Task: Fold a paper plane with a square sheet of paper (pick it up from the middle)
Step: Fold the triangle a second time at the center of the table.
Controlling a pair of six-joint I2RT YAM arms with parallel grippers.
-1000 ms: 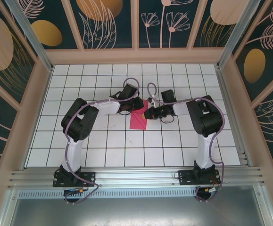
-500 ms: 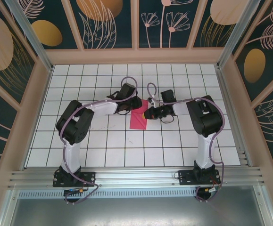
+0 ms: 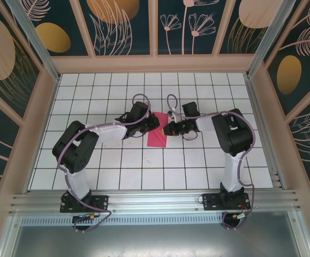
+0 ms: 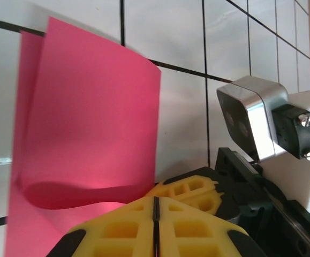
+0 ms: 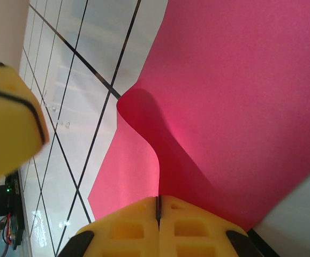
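The square sheet of paper point(image 3: 158, 137), folded over and curling upward, lies mid-way across the tiled table point(image 3: 197, 160), between the two arms. The right gripper point(image 5: 158, 201) is pinched closed on its raised fold. The left gripper point(image 4: 155, 201) is closed in the air above the paper, clear of the curl.

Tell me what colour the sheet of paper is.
The square sheet of paper is plain magenta-pink, clearest from the left wrist.

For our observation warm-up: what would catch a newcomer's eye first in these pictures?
The pink paper lies in the middle of the white-tiled table, one layer curling up. The yellow-fingered left tool and right tool are both shut, the left in the air above it, the right pinching the curled layer.
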